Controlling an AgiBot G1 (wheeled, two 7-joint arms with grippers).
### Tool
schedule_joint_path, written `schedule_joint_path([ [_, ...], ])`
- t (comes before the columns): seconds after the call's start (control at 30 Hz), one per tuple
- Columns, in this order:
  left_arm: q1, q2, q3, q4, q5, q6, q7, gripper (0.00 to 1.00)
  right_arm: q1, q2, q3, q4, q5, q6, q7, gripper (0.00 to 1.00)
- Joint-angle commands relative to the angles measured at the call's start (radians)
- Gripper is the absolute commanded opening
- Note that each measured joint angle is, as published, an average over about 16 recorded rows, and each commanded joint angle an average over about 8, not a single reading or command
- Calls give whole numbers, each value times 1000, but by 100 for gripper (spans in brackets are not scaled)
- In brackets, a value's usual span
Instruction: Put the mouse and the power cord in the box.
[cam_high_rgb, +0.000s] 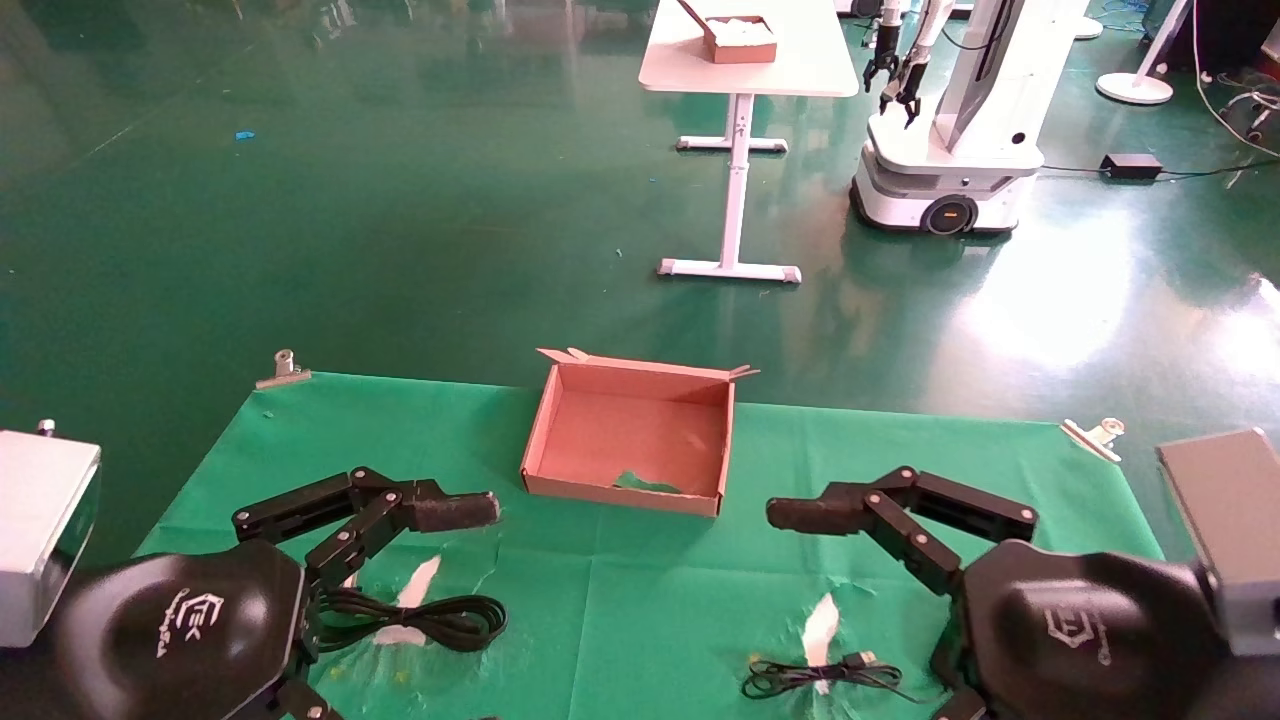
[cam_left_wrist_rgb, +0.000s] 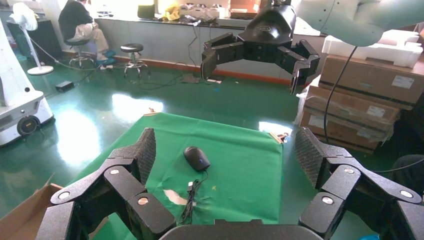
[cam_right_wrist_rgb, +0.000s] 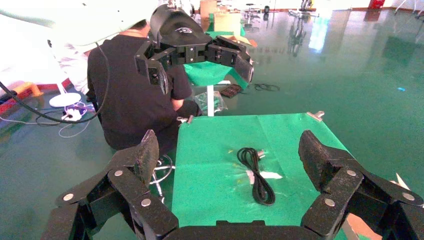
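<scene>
Power cord (cam_high_rgb: 420, 618) lengthwise left-right

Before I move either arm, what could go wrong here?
Nothing is packed yet: both hands, left hand and right hand, hover open over the green cloth.

1. The mouse trails a thin cable that could snag or hang outside the box.
2. The looped power cord may uncoil when lifted.
3. The box bottom is torn near its front wall.
</scene>
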Motion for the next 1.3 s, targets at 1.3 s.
schedule_joint_path([
  [1.3, 2, -5, 4, -2, 13, 1, 3, 100, -7, 7, -5, 1, -14, -3, -4, 100],
])
